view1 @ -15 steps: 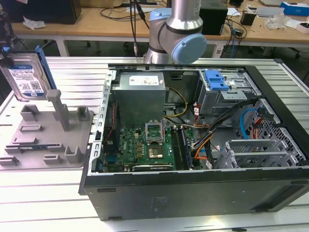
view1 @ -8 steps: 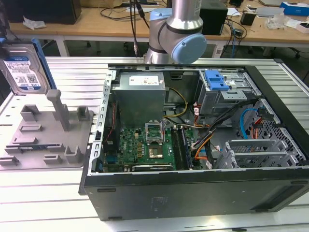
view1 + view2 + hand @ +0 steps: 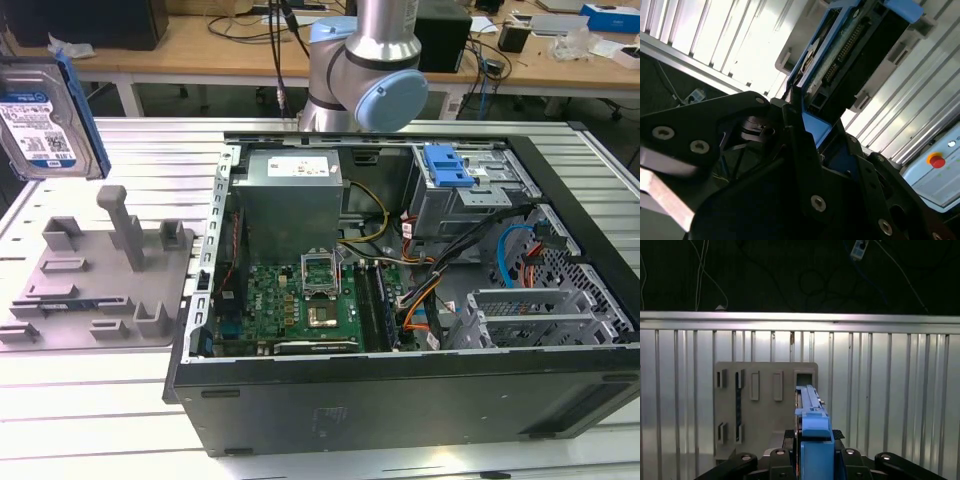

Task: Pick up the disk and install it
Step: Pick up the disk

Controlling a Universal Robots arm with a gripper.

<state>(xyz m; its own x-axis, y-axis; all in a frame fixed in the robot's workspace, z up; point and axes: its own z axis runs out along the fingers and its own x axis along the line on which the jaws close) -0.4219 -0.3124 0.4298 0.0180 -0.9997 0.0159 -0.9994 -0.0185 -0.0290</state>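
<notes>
Arm pose: the silver Universal Robots arm with pale blue joint caps [image 3: 372,70] rises behind the open black computer case [image 3: 400,405]. 1 silver tube and 2 blue-capped joints are visible, and the picture's top edge cuts off the upper links.

Wrist direction: in the first wrist view the camera looks along the gripper at the ribbed aluminium table [image 3: 900,390] and the grey plastic fixture tray [image 3: 765,410].

Gripper: the black 2-fingered gripper [image 3: 815,131] is clamped on the disk. 1 of its fingers [image 3: 846,454] presses each side of the blue frame, and no gap is visible between pad and frame.

Held item: the flat silver metal disk with white-and-blue label and bright blue plastic carrier frame [image 3: 45,115].

Disk position: it is in the air at the exterior view's left, above the fixture tray and apart from it. It stands nearly upright with its label facing the camera, well apart from the case.

Case contents: the grey metal power supply box [image 3: 290,195], the green motherboard [image 3: 300,300] and the ribbed blue plastic latch tab [image 3: 447,165] on the drive cage.

Cut off: the picture's edge trims the disk's left side in the exterior view.

Hard to make out: in the first wrist view the disk is edge-on, so it appears as a blue strip and a thin metal edge. In the second wrist view its dark underside and connector pins are in shadow.
</notes>
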